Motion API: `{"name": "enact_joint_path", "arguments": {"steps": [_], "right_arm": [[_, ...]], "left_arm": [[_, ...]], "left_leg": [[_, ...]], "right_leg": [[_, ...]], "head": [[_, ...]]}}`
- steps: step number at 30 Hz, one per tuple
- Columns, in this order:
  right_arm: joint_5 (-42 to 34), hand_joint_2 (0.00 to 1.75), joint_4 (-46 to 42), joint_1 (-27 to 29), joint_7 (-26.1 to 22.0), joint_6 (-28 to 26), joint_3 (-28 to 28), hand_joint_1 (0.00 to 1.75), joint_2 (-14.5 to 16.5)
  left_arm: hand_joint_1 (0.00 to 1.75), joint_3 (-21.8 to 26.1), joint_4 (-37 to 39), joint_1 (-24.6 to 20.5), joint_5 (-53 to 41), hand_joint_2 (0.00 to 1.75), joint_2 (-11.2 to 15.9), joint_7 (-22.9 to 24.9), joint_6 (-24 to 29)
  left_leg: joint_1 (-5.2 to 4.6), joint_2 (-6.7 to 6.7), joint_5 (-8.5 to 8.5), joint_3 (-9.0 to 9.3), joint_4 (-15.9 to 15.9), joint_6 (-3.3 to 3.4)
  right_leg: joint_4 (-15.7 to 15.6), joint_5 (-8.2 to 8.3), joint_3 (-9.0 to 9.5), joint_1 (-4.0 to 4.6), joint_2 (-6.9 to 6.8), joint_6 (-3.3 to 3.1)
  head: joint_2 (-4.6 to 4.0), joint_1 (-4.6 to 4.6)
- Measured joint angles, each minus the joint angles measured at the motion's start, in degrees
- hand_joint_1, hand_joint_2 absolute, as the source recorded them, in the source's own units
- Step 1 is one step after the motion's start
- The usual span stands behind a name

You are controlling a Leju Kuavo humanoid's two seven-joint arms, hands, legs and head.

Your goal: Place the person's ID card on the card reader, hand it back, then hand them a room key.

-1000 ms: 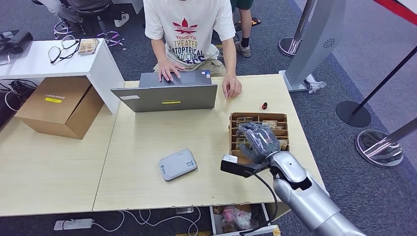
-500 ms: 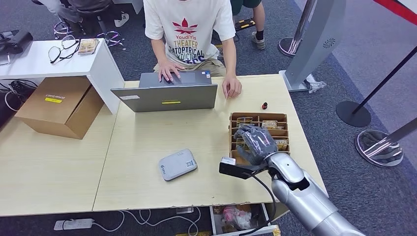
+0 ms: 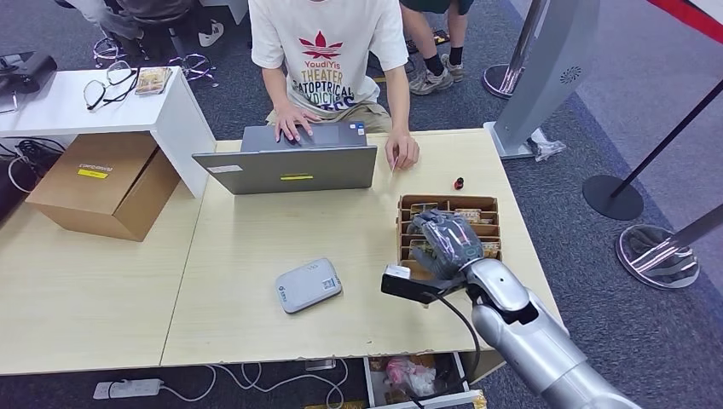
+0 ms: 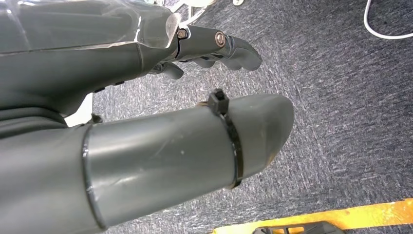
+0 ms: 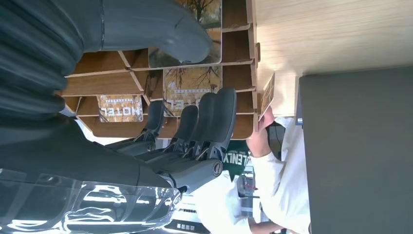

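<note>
Glasses (image 3: pixel 106 88) on white shelf (image 3: pixel 51 106); cardboard box (image 3: pixel 102 183) beside it.

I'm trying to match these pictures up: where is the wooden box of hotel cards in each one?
Head view: wooden card box, right of table centre, under the right hand.
Left wrist view: not in it.
Right wrist view: box beyond the fingers.
Shared landmark: the grey laptop.

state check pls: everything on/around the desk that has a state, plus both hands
laptop: lid open, person typing on it.
card reader: flat on the table, nothing on it.
key box: open-topped, hotel cards in its compartments.
right hand: over the key box, fingers spread, holding nothing.
left hand: hanging above carpet, holding nothing.
cardboard box: closed.
glasses: unfolded, on the white table.
</note>
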Motion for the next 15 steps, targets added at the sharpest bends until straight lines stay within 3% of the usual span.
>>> {"name": "enact_joint_path", "arguments": {"steps": [9, 15], "right_arm": [[0.58, 1.75, -0.13, 0.00, 0.98, 0.29, -0.36, 0.85, -1.33], [1.24, 1.75, -0.96, 0.52, 1.90, 1.30, -0.37, 0.88, -2.42]], "left_arm": [[0.00, 0.00, 0.00, -0.02, -0.34, 0.00, 0.02, 0.00, -0.20], [0.00, -0.01, 0.00, -0.04, -0.74, 0.00, 0.10, 0.00, -0.40]], "left_leg": [[0.00, 0.00, 0.00, 0.01, 0.00, 0.00], [0.00, 0.00, 0.00, 0.02, 0.00, 0.00]], "right_leg": [[0.00, 0.00, 0.00, 0.00, 0.00, 0.00], [0.00, 0.00, 0.00, 0.00, 0.00, 0.00]], "head": [[0.00, 0.00], [0.00, 0.00]]}}
